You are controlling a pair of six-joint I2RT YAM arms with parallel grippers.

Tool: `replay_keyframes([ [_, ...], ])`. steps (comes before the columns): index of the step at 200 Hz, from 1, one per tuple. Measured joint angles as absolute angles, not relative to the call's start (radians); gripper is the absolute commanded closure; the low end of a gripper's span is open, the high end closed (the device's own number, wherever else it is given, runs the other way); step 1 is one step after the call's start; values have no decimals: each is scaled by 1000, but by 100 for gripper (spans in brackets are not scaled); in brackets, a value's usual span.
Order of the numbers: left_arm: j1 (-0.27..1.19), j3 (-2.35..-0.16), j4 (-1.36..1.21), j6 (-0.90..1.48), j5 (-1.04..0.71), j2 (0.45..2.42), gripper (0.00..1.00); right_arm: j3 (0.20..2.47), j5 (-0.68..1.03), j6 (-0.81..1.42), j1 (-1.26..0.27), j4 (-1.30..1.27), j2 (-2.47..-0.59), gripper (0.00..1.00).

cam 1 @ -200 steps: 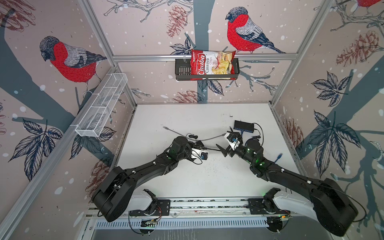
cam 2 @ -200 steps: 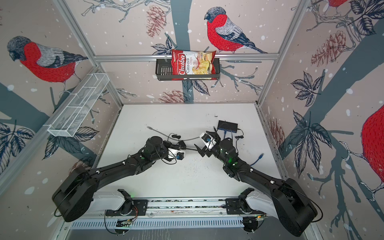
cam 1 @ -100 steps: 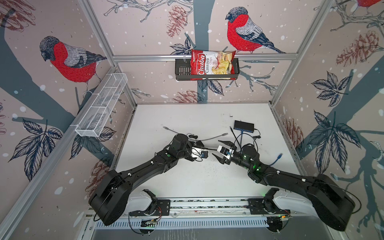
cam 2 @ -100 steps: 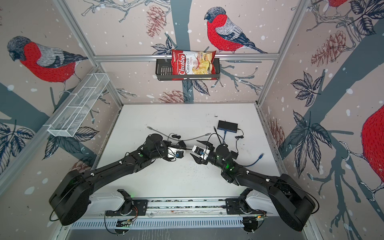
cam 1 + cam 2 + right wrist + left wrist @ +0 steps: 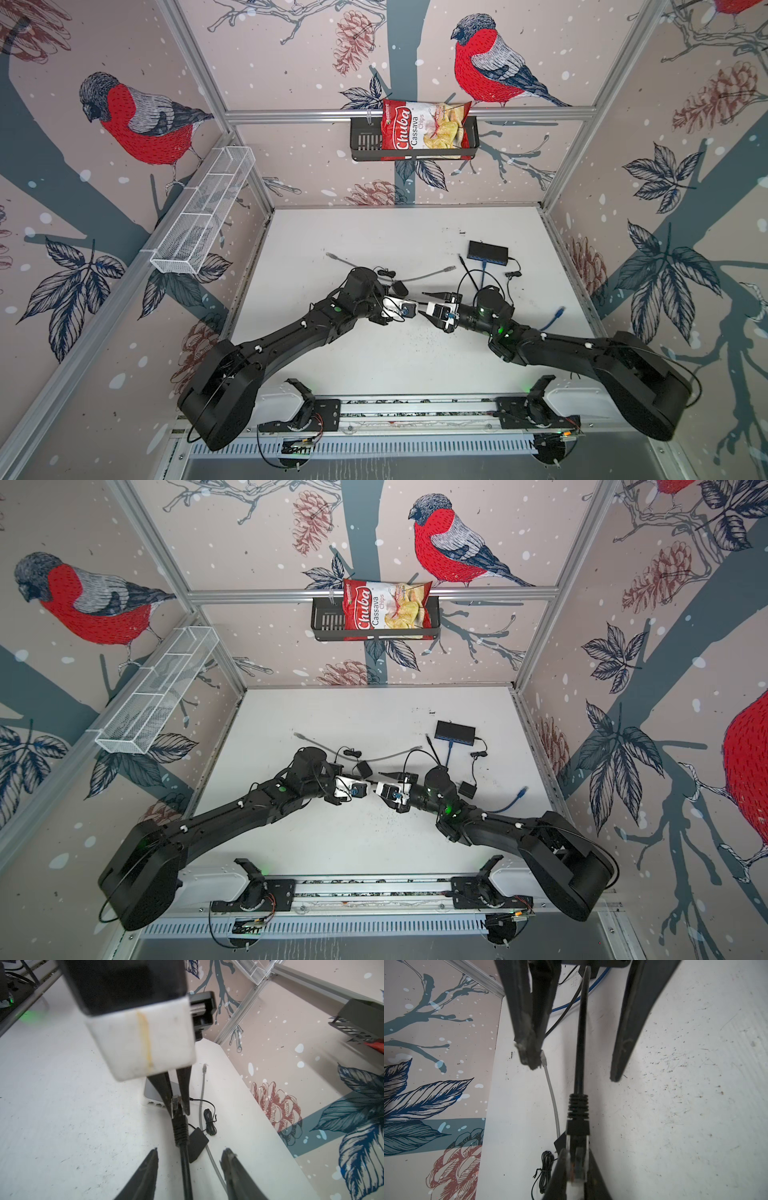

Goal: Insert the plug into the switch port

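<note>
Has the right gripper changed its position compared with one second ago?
Yes. Against the black box, which stayed put, the right gripper has shifted left and nearer the front in both top views.

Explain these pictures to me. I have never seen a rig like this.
This is a robot with two black arms, a left arm and a right arm, mounted at one edge of a white table. Each arm ends in a two-fingered gripper. The two wide pictures come from two cameras overhead. The two close-ups come from cameras on the wrists. On the table lie a black switch, a white switch, a grey cable and a blue cable. The left gripper is shut on the plug of a black cable. The right gripper is open, with a finger on either side of that cable, not touching it.
</note>
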State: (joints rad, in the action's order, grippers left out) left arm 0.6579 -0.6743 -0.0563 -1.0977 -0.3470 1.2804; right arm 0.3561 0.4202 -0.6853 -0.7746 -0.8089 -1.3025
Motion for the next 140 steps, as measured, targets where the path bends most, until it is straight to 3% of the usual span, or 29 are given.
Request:
replay_keyframes([
  [98,654,-683,-41,-1097,-378,1284,92,376,447,-704,-798,-882,-1391,71],
  [140,653,-683,-41,-1096,-388,1284,92,384,447,-707,-798,-889,-1411,73],
])
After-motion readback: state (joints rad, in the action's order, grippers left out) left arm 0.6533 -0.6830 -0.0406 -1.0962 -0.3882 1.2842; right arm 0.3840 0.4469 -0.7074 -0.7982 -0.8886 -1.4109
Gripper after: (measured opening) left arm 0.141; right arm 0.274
